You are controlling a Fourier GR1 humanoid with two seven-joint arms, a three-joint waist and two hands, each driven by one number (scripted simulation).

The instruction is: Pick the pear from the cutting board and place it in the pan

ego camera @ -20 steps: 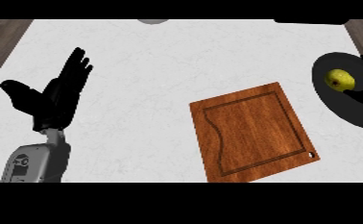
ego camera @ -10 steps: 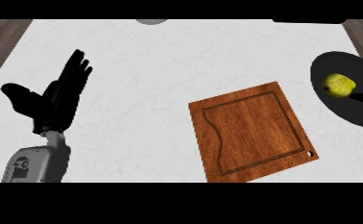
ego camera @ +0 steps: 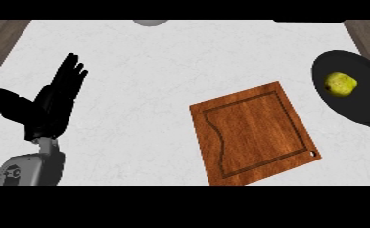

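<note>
The yellow-green pear (ego camera: 339,83) lies inside the black pan (ego camera: 345,105) at the right edge of the head view. The wooden cutting board (ego camera: 253,132) sits bare on the white counter, to the lower left of the pan. My left hand (ego camera: 51,104) rests open at the left side, fingers straight and pointing up, far from the board and the pan. My right hand does not show.
A grey round object (ego camera: 150,22) peeks in at the top edge of the counter. A dark shape (ego camera: 307,20) lies along the top right edge. Brown wood strips (ego camera: 11,34) border the counter at both upper corners.
The pear has shifted slightly within the pan. The left hand and the cutting board have stayed where they were.
</note>
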